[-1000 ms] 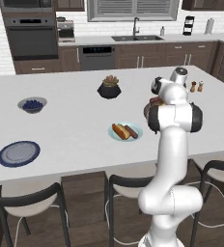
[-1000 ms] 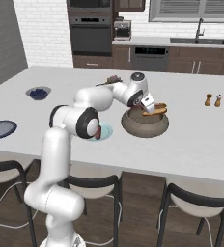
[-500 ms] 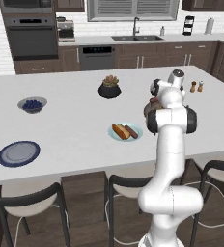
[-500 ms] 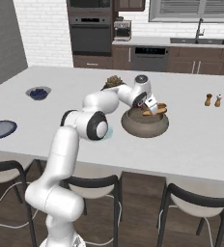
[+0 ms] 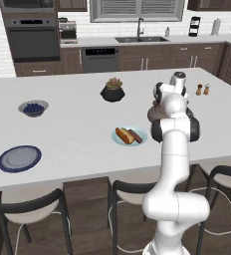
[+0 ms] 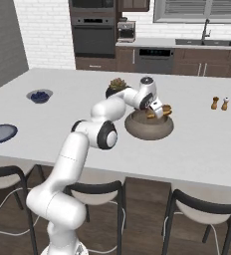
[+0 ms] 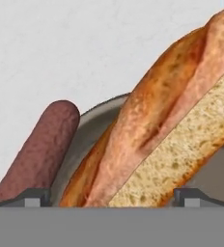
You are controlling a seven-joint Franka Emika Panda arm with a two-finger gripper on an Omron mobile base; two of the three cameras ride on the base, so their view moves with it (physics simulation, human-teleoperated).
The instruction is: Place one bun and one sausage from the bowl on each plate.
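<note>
**Bun pickup at the bowl: second serving**

The bowl (image 6: 149,127) stands on the tabletop (image 5: 72,129) right of centre, and the gripper (image 6: 156,110) is lowered over its rim. In the hand view a split bun (image 7: 167,135) lies directly between the two finger tips (image 7: 33,197), with a sausage (image 7: 39,149) leaning on the bowl wall to one side. The jaws stand apart on either side of the bun; whether they press on it cannot be told from these views.

The pale teal plate (image 5: 142,140) lies near the bowl, toward the front edge, and already carries a bun and a sausage. The grey-blue plate (image 5: 19,158) with the dark rim lies well apart at the far left of the tabletop and carries nothing. Judged from this, one serving is complete and the second has yet to leave the bowl.

Risks from this position:

- The bun sits tilted between the jaws. A closure on its sloped crust may squeeze it out or grip it off-centre.
- The sausage lies just beside the bun. A jaw may catch it and drag it over the rim.
- Transfer to the grey-blue plate is long. A weak grip may drop the bun on the tabletop.
- The berry bowl (image 5: 33,107) and the plant pot (image 5: 112,90) stand near that route.
</note>
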